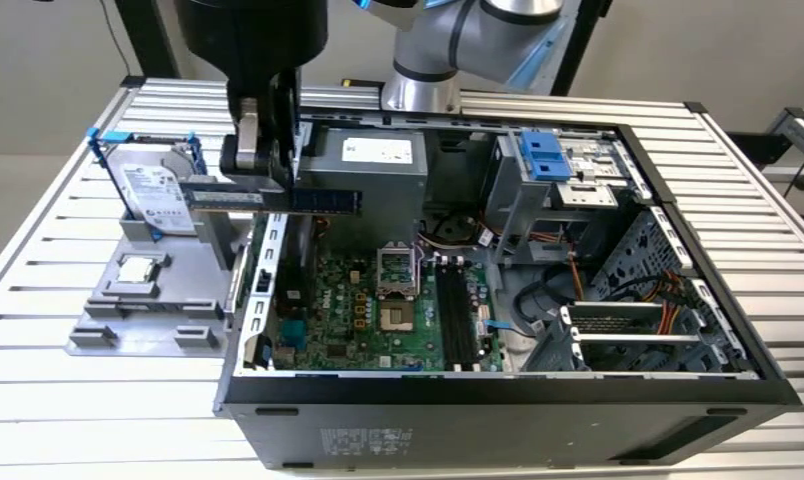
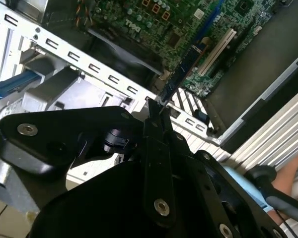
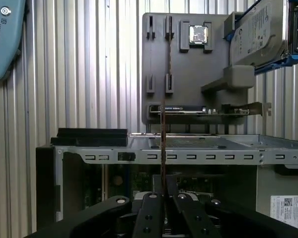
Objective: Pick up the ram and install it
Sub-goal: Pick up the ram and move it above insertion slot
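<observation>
1. My gripper (image 1: 263, 185) is pressed together on the ram (image 1: 329, 201), pinching its flat faces. In both wrist views the fingers close on its thin edge: gripper (image 3: 164, 192) on ram (image 3: 162, 144), and gripper (image 2: 153, 113) on ram (image 2: 185, 64).
2. In the exterior view the ram sits in the upper left, held level and lying across the frame. Its longer part sticks out toward the exterior view's left.
3. The ram hangs in the air above the left wall of the open case (image 1: 509, 405), touching nothing but my fingers. One end reaches over the case's inside.
4. Lower in the frame, near the centre, lies the motherboard (image 1: 355, 310). Its black slots (image 1: 453, 310) are well apart from the ram.
5. At the exterior view's left, just beside the case, stands a grey holder (image 1: 149, 310). A square chip (image 1: 137, 268) lies on it, and a drive (image 1: 155, 195) in a blue frame stands upright at its far end, just beside the ram's near end.
6. In the first wrist view the ram's edge lines up with the holder (image 3: 188, 74) beyond the case wall (image 3: 213, 156).
7. Everything rests on a slatted metal table (image 1: 55, 400).
</observation>
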You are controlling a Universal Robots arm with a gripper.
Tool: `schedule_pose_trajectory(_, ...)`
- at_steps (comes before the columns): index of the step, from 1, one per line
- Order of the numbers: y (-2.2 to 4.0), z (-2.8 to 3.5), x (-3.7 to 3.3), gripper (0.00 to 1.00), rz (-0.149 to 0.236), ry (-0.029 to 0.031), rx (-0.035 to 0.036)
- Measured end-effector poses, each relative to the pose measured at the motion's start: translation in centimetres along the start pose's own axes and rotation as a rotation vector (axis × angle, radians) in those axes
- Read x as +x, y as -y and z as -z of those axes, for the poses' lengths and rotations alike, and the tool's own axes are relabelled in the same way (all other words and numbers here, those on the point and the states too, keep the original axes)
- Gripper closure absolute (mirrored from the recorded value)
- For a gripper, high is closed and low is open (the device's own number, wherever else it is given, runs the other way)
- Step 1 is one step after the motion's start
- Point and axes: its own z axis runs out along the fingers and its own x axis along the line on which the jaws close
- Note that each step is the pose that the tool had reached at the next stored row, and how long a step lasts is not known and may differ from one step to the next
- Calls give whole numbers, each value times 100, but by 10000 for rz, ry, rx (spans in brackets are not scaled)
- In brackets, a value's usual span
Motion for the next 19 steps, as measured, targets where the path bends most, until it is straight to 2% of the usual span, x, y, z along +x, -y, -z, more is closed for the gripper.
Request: schedule_pose_trajectory(19,404,22,-10,100,-1,-1,-39)
